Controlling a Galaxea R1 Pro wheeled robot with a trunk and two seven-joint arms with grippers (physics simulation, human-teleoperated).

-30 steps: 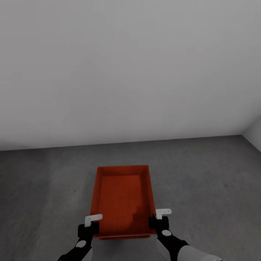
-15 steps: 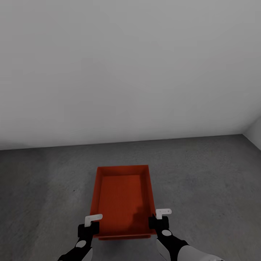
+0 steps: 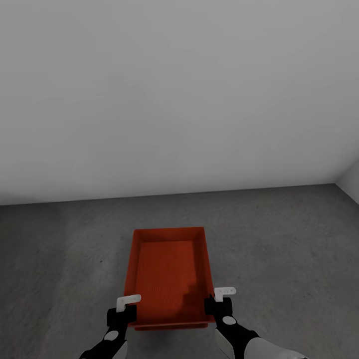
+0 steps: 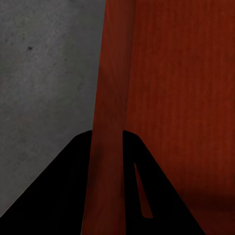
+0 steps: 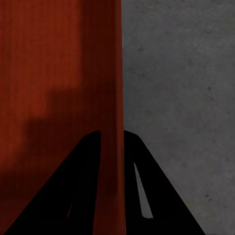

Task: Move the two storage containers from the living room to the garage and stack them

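Orange-red storage container gripped by both tools over the garage floor.

Head view: the open-topped bin looks empty, its ribbed bottom bare; it sits near the robot, with the pale grey wall far behind. The left tool clamps the left wall at the near corner, the right tool the right wall. Left wrist view: dark fingers straddle the thin wall, closed on it. Right wrist view: fingers likewise pinch the wall, concrete beside. Judging by the thin, smooth walls, the bin is probably light and stiff but slippery; paired wall grips suit it.
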